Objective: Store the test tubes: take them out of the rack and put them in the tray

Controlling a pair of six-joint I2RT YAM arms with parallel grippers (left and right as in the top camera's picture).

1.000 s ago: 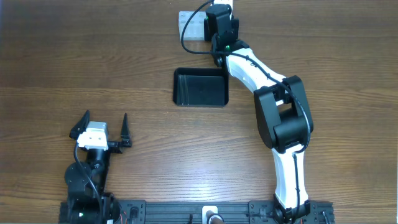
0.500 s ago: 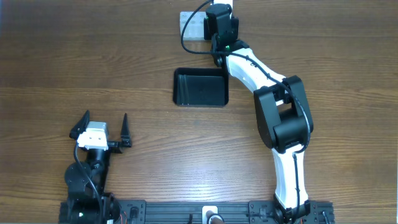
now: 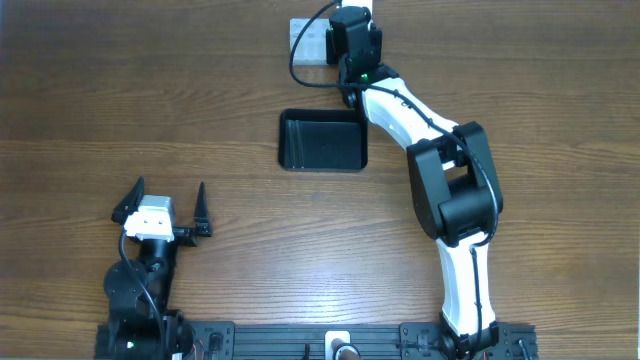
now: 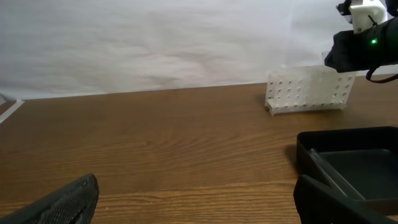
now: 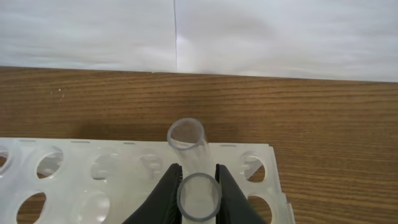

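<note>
The white test tube rack [image 3: 308, 40] stands at the far edge of the table, and the black tray [image 3: 322, 141] lies just in front of it. My right gripper [image 3: 350, 28] hangs over the rack's right end. In the right wrist view its fingers [image 5: 166, 193] are shut on a clear test tube [image 5: 198, 198] standing in the rack [image 5: 74, 186]. A second clear tube [image 5: 186, 138] stands in the hole just behind it. My left gripper [image 3: 168, 190] stays open with nothing in it at the near left, far from the rack [image 4: 309, 91] and the tray [image 4: 348, 140].
Bare wooden table [image 3: 200, 90] spreads between the left arm and the tray. A white wall [image 5: 249, 31] rises right behind the rack. A thin clear rod, possibly a tube [image 4: 328, 171], lies along the tray floor.
</note>
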